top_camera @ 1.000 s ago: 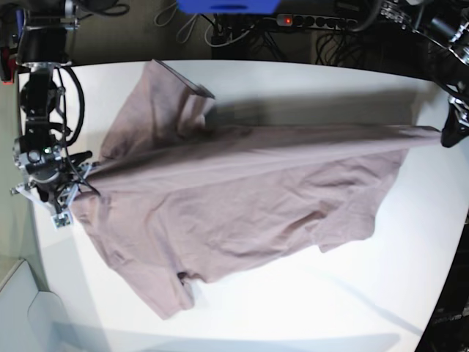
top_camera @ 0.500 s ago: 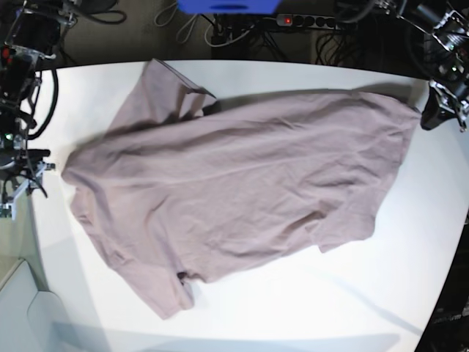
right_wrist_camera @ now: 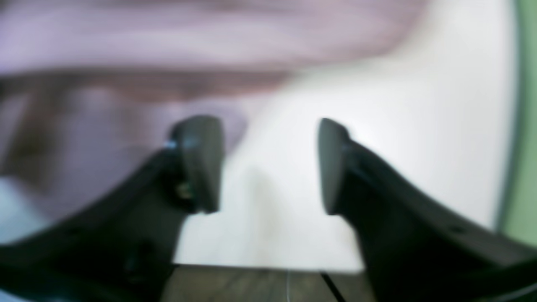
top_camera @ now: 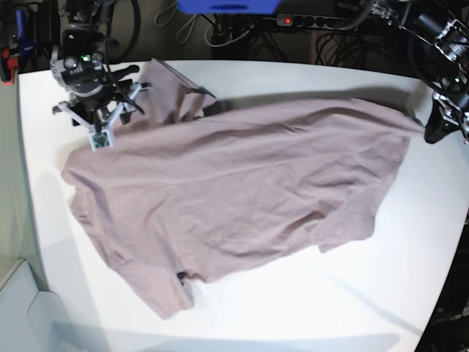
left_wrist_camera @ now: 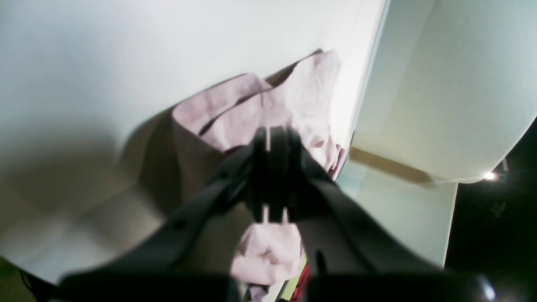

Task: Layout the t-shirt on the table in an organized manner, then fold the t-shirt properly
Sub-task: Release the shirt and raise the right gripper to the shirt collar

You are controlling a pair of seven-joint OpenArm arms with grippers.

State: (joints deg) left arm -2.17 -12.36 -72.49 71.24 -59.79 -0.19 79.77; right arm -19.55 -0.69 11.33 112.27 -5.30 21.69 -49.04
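The t-shirt [top_camera: 234, 198] spreads over the table [top_camera: 381, 293], whose near side lies bare; the right gripper [right_wrist_camera: 268, 167] gapes empty, the left gripper [left_wrist_camera: 272, 176] seemingly pinches its blurred edge.

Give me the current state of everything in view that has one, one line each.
t-shirt: spread out on the table, wrinkled, not folded, one corner pinched at the far right edge.
table: white top, shirt covers most of its middle.
left pincer: shut on the t-shirt's corner, near the table edge.
right pincer: open, nothing between its tips, over the shirt's far left part.
power strip: red switch light on.
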